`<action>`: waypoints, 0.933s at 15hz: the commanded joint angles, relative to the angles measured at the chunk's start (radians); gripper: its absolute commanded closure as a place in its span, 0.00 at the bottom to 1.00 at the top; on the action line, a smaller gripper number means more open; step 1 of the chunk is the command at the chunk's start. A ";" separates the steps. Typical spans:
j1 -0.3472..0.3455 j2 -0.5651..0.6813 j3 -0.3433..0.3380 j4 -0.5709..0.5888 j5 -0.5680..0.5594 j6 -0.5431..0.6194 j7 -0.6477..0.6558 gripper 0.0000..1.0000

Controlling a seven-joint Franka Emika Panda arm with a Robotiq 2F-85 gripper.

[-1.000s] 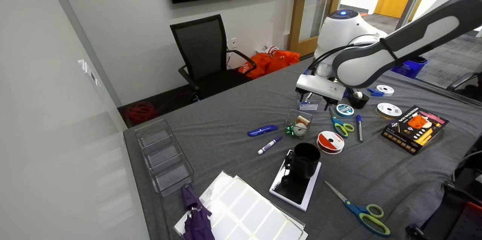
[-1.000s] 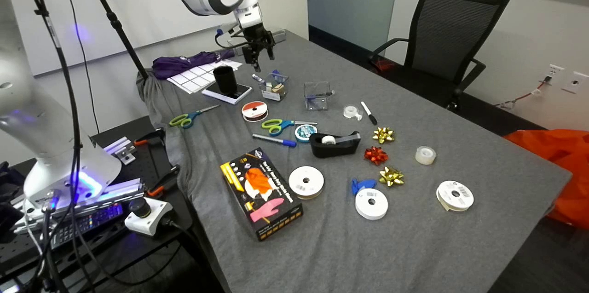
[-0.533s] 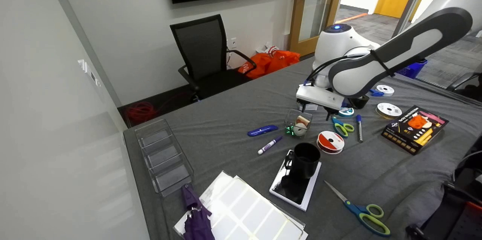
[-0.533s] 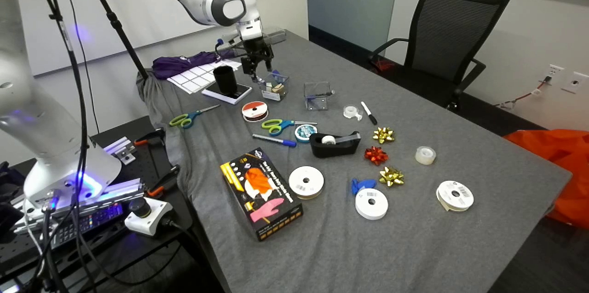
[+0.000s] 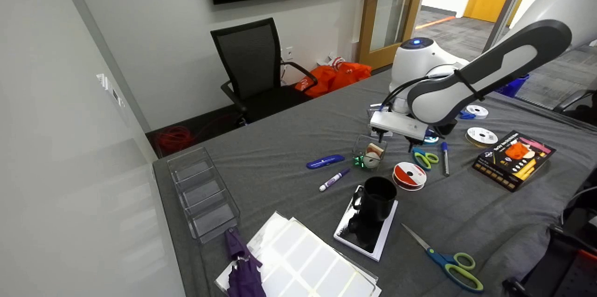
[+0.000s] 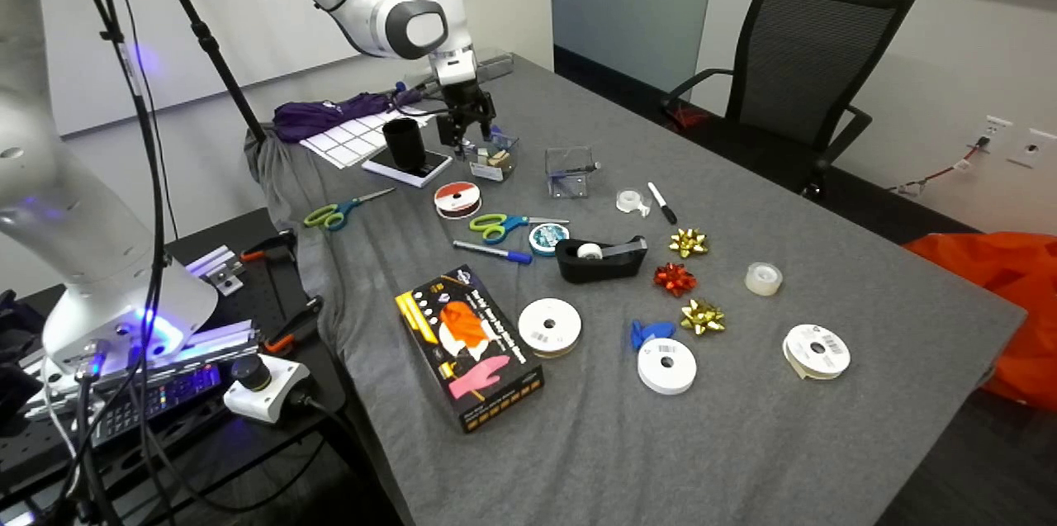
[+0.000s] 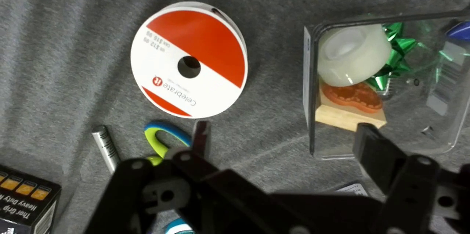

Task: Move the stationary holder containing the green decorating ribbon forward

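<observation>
A clear plastic holder (image 5: 361,144) stands on the grey table and also shows in an exterior view (image 6: 487,172). In the wrist view the holder (image 7: 313,98) is at the right. Inside it are a green shiny ribbon bow (image 7: 396,56), a tape roll (image 7: 354,56) and a wooden stamp (image 7: 345,116). My gripper (image 5: 395,142) is open and empty, pointing down above the table beside the holder; it also shows in an exterior view (image 6: 473,142). In the wrist view the gripper (image 7: 284,129) has one finger overlapping the holder's near part and one near the scissors; contact cannot be told.
A red and white ribbon spool (image 7: 189,63) lies beside the holder, near green-blue scissors (image 5: 426,158). A black mug (image 5: 378,196) stands on a white-edged tablet. A purple marker (image 5: 334,179) and a blue case (image 5: 325,162) lie nearby. A second clear holder (image 6: 570,179) holds a pen.
My gripper has come down toward the table, closer to the holder. It stays open. The holder and the other objects have not moved.
</observation>
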 commanded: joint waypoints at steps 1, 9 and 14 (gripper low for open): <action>0.018 0.027 -0.029 0.015 -0.013 0.015 -0.014 0.00; 0.024 0.073 -0.047 0.042 -0.008 0.090 -0.003 0.49; 0.038 0.097 -0.063 0.051 -0.006 0.127 -0.001 0.83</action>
